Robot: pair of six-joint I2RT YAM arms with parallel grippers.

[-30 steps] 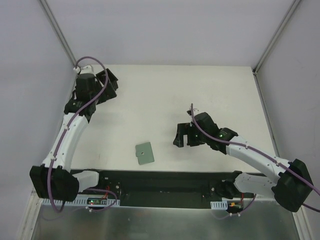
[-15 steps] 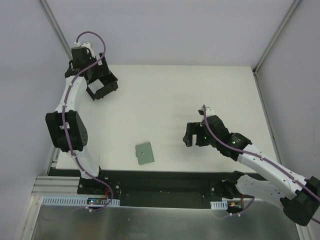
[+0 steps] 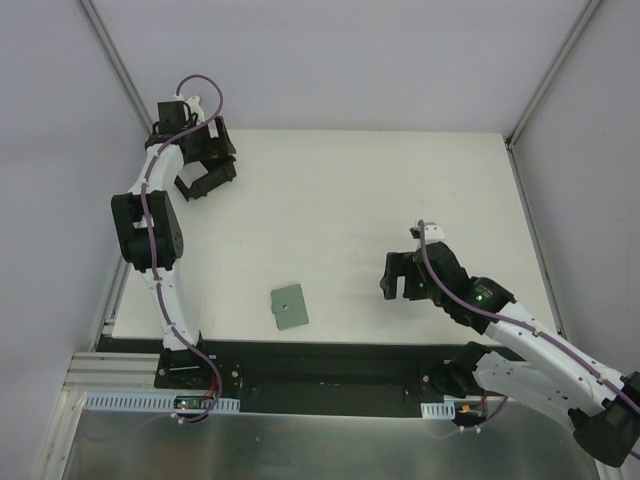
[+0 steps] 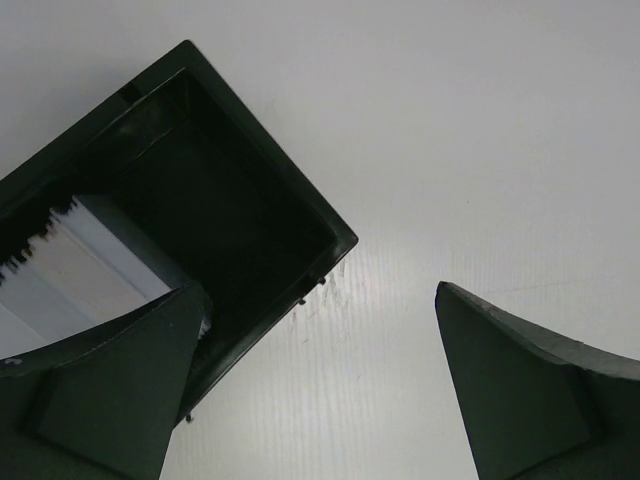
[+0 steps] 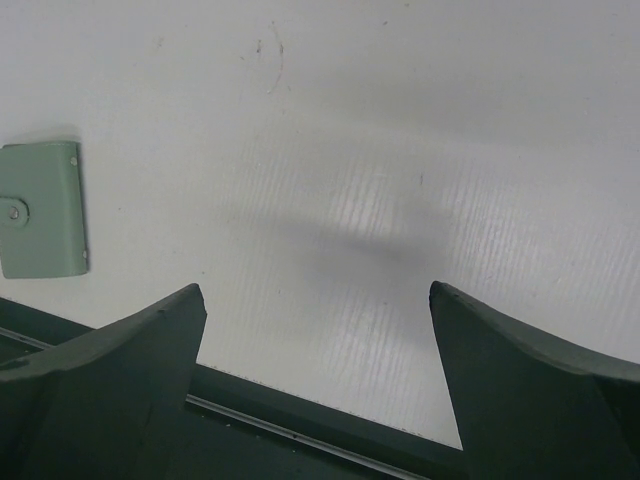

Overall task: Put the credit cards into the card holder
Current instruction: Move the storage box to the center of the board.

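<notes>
- Black plastic card holder [image 4: 270, 180] sits at the table's [image 3: 350, 180] far-left corner, with pale credit cards [image 4: 75, 270] showing inside it.
- The left gripper [image 4: 320, 300] hangs over it, spread wide and empty; its arm has folded upright.
- The right gripper [image 5: 315, 290], equally wide and empty, has drawn back rightward.
- The loading looks finished.

The left arm [image 3: 148, 215] is folding up steeply at the far left corner, while the right gripper [image 3: 400, 285] is drawing back rightward towards its base

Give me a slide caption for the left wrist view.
Open left gripper hovers over the black card holder, a pale card inside.
</notes>
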